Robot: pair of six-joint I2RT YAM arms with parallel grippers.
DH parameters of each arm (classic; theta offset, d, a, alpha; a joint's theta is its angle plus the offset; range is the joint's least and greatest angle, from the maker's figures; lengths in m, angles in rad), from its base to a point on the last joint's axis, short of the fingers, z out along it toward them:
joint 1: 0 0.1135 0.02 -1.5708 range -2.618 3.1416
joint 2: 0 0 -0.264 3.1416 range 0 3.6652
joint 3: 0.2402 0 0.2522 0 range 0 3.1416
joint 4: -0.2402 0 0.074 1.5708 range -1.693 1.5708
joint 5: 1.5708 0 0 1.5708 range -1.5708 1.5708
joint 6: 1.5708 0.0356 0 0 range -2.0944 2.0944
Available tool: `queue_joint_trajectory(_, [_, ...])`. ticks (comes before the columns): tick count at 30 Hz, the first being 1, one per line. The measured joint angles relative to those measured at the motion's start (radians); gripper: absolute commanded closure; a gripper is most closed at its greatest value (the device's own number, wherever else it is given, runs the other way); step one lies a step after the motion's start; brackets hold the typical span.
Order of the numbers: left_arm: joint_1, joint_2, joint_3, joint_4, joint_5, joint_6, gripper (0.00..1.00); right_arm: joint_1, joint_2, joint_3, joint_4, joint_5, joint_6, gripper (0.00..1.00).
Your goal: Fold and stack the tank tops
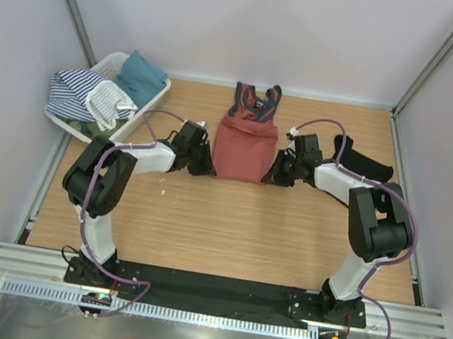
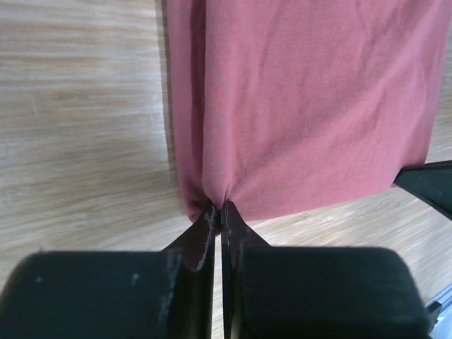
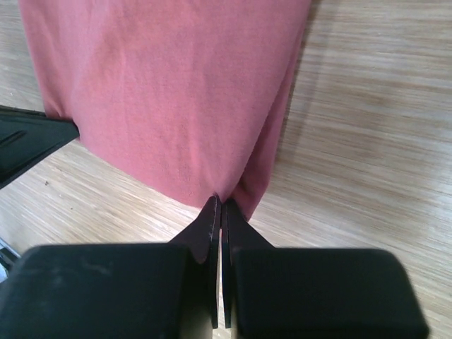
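Top view: fingertips of my left gripper (image 1: 209, 169) and right gripper (image 1: 270, 177) sit under the wrist housings, so I can't see the pinch from here. The black tank top (image 1: 372, 169) is largely behind the right arm and its outline is unreadable.

Wrist views: the rust-red tank top (image 2: 304, 106) runs off the upper edge, straps out of frame. I can't tell how much hem lies between the closed fingers.

The laundry in the basket (image 1: 145, 112) is heaped, and I can't separate the pieces.

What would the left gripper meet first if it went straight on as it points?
The red top: the left gripper pinches its corner, and more cloth lies ahead. The right gripper seems off to one side.
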Motion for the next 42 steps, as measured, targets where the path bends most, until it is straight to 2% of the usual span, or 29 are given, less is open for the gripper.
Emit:
queue_joint_trajectory(5, [-0.029, -0.068, -0.098, 0.019, -0.026, -0.013, 1.00, 0.004, -0.043, -0.034, -0.022, 0.012, 0.000, 0.99])
queue_joint_trajectory(11, [-0.135, -0.238, -0.293, 0.037, -0.082, -0.051, 1.00, 0.053, -0.260, -0.217, -0.060, 0.041, 0.008, 0.99])
queue_joint_trajectory(16, [-0.226, -0.393, -0.457, 0.060, -0.114, -0.113, 1.00, 0.143, -0.461, -0.367, -0.117, 0.091, 0.055, 0.99])
queue_joint_trajectory(18, [-0.265, -0.458, -0.516, 0.061, -0.133, -0.141, 1.00, 0.185, -0.526, -0.407, -0.133, 0.114, 0.078, 0.93])
queue_joint_trajectory(19, [-0.279, -0.483, -0.537, 0.060, -0.139, -0.154, 0.99, 0.206, -0.569, -0.430, -0.147, 0.125, 0.097, 0.87])
queue_joint_trajectory(20, [-0.296, -0.514, -0.560, 0.059, -0.144, -0.167, 0.94, 0.220, -0.599, -0.443, -0.158, 0.128, 0.106, 0.64])
queue_joint_trajectory(21, [-0.309, -0.541, -0.581, 0.057, -0.148, -0.178, 0.86, 0.231, -0.630, -0.458, -0.170, 0.138, 0.123, 0.58])
queue_joint_trajectory(23, [-0.317, -0.579, -0.609, 0.041, -0.163, -0.193, 0.69, 0.237, -0.681, -0.483, -0.193, 0.168, 0.133, 0.51])
queue_joint_trajectory(26, [-0.320, -0.621, -0.620, 0.021, -0.180, -0.214, 0.54, 0.238, -0.732, -0.515, -0.219, 0.195, 0.151, 0.46])
queue_joint_trajectory(28, [-0.325, -0.642, -0.622, 0.006, -0.193, -0.224, 0.47, 0.240, -0.756, -0.534, -0.225, 0.198, 0.161, 0.44])
queue_joint_trajectory(31, [-0.332, -0.675, -0.628, -0.016, -0.206, -0.237, 0.42, 0.245, -0.777, -0.573, -0.206, 0.175, 0.183, 0.44])
queue_joint_trajectory(34, [-0.333, -0.687, -0.629, -0.037, -0.215, -0.240, 0.40, 0.251, -0.775, -0.597, -0.177, 0.138, 0.208, 0.40])
queue_joint_trajectory(39, [-0.334, -0.684, -0.628, -0.043, -0.222, -0.241, 0.42, 0.269, -0.742, -0.604, -0.075, 0.074, 0.246, 0.40])
queue_joint_trajectory(42, [-0.335, -0.666, -0.621, -0.040, -0.226, -0.242, 0.55, 0.282, -0.694, -0.604, -0.018, 0.054, 0.262, 0.41])
